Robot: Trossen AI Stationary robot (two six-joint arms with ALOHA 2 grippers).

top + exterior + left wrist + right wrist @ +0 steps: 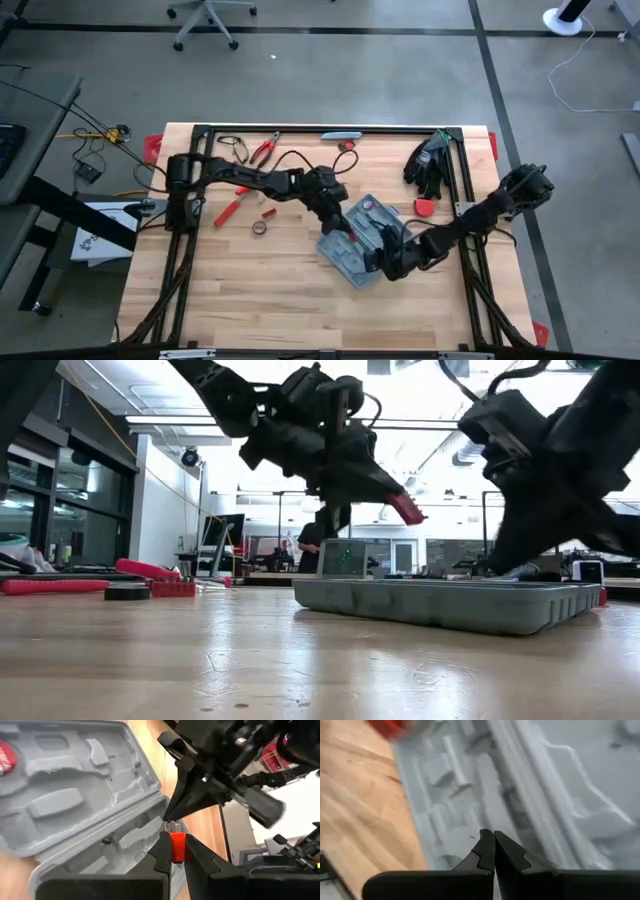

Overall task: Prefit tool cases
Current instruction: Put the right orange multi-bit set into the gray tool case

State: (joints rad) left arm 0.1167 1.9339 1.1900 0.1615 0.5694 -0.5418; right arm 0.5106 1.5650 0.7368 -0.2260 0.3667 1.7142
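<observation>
The tool case [362, 243] lies open on the wooden table, both grey moulded halves flat, and also shows in the low view [440, 603]. My left gripper [175, 851] hangs above the case's left part [335, 220] and is shut on a small red tool [405, 508]. My right gripper [493, 845] is shut with nothing between its fingers. It hovers over the case's near-right part [388, 262], close above the moulded slots [470, 785]. My left gripper pinches the small red tool's red body [177, 844] between its two fingertips. The tool's short metal end [172, 826] juts past them. The fingers slant down from the table's left side. The tool is lifted clear above the open case.
A red piece [370, 207] sits in a slot of the case's far half. On the table's left lie red pliers [263, 150], a red-handled tool [230, 208], a tape roll [259, 228] and a small red part [268, 213]. Black gloves [428, 160] lie at the far right.
</observation>
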